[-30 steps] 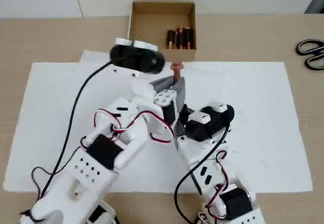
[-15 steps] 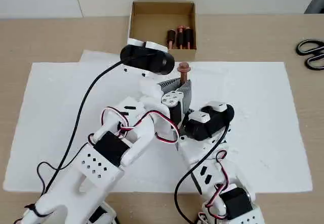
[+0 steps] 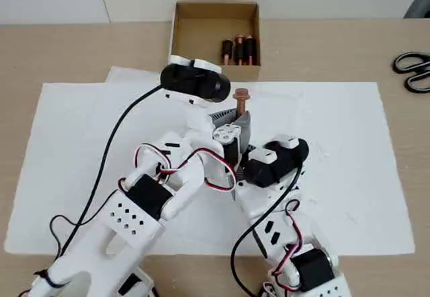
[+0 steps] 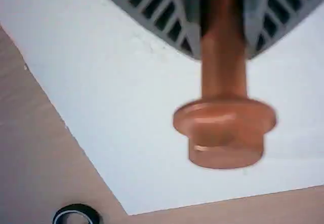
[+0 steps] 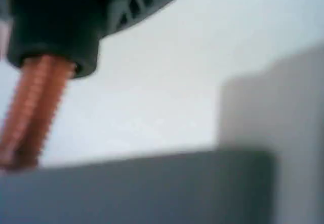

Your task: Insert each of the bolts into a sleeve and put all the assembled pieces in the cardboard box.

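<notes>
Left gripper jaws pinch the bolt; tilt it and threads could jam in the sleeve, cardboard box at 12 o'clock.

left arm draws back with the bolt
the left gripper, clamped on the bolt, swings right and then pulls a little away from the box. the bolt head, a second ago just at the box's front wall, now stands clear of it. the right arm shifts slightly toward the left arm.

Bright, even light (soft shadows)
</notes>
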Available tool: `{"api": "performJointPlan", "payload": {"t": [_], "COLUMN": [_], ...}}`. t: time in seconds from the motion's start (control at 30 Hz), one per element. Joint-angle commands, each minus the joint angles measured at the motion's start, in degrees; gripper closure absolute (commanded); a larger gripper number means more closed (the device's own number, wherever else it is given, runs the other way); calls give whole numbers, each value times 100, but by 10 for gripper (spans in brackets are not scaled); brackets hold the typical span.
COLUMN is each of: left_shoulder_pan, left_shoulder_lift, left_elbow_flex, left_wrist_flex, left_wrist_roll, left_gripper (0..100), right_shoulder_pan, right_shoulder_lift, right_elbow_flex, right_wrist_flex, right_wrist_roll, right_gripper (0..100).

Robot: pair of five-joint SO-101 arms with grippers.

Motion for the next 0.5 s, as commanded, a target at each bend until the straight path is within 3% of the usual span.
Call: {"api": "performJointPlan", "payload": {"t": [0.0,0.27,0.47], "left_shoulder_pan": [-44,-44,-35], "left_shoulder_lift": [-44,-44,-9], "left_elbow_flex": [-92,-523,-532], "left_wrist_flex": [220,1020,1029], "left_wrist_roll": [0,0,0], "left_gripper": [994,994,994], "right_shoulder_pan": [268,321,321], "right_shoulder_lift": [-101,-101,-101], "right_elbow_flex": [-123,-185,-185], "right_wrist_flex": [-251,-277,-277], "right_wrist_roll": [-53,-53,-53], "right_gripper": [995,995,995]}}
